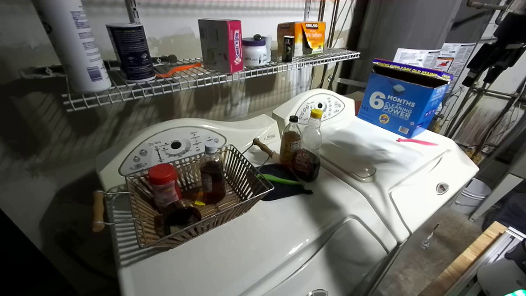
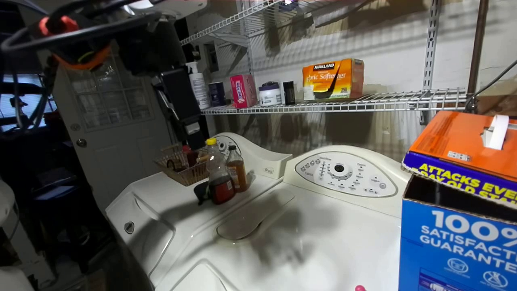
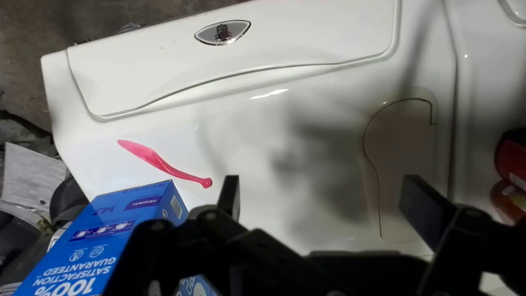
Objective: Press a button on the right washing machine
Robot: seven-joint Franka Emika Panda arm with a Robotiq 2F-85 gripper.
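Pincer (image 3: 322,197): parted wide, holding nothing.
Right washing machine (image 3: 254,123): beneath the pincer, beside the left machine (image 1: 254,238); likely heavy, rigid, slick; nowhere worth gripping.
Console (image 2: 351,180): at its back; probably firm; what look like buttons (image 2: 383,185) are tiny; press squarely, lightly, with one tip.

in an exterior view the blue box (image 2: 456,240) is cut off at lower right, the pink utensil (image 2: 360,288) by the bottom edge; smaller lettering on the washer console (image 2: 346,174) is unreadable.
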